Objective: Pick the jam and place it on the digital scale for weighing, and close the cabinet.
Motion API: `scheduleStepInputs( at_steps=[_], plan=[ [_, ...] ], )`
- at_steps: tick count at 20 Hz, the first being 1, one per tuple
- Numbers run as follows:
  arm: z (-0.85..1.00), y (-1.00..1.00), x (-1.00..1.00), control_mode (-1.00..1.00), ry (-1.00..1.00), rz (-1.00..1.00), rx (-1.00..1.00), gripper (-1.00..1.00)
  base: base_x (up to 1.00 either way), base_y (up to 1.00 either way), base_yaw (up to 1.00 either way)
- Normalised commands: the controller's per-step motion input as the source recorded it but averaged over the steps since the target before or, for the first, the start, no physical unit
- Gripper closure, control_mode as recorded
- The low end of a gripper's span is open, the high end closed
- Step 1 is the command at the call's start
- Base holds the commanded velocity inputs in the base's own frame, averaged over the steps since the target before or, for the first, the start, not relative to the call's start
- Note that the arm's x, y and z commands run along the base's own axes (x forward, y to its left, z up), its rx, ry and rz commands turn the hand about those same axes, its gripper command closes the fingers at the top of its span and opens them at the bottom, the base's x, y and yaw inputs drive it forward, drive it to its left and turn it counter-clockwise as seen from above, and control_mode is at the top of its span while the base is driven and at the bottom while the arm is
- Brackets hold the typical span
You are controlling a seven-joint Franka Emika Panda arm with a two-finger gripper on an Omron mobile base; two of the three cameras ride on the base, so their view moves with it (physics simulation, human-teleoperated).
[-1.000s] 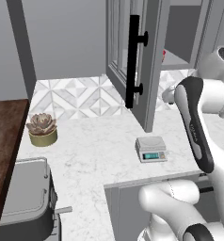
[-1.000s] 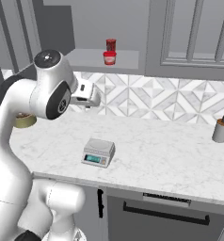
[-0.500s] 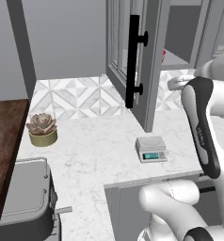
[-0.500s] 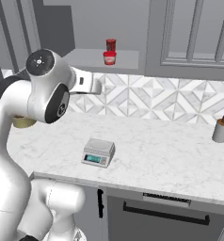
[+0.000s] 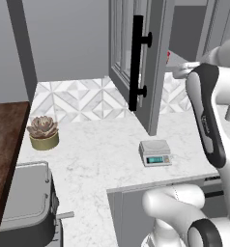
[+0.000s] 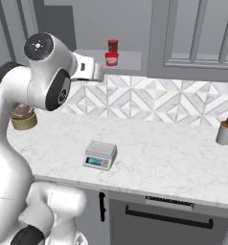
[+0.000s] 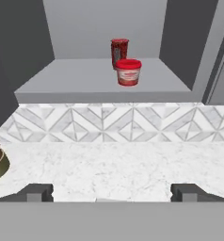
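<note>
The small squat red jam jar [image 7: 128,72] sits on the grey cabinet shelf [image 7: 76,80], just in front of a taller slim red container [image 7: 119,51]. Below lies the white marble counter [image 6: 173,158] with the flat light-grey digital scale [image 6: 100,155]. The jaws are spread wide and hold nothing. The glass-panelled cabinet door [image 5: 136,62] stands open.

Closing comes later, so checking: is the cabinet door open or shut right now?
Open. The cabinet door swings out over the counter, and the hand view looks straight in at the jam on the shelf.
</note>
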Motion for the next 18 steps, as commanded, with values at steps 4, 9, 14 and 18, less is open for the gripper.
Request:
scheduleStepInputs(
  at_steps=[4,9,14,18],
  plan=[
    [0.0,-0.04,0.44,-1.0,-0.03,0.0,0.0,-1.0,0.0,0.0,0.0],
    [0.04,-0.14,0.51,-1.0,-0.02,0.0,0.0,-1.0,0.0,0.0,0.0],
    [0.03,-0.21,0.49,-1.0,0.0,-0.01,0.0,-1.0,0.0,0.0,0.0],
    [0.0,-0.1,0.58,-1.0,0.0,-0.04,0.0,-1.0,0.0,0.0,0.0]
  ],
)
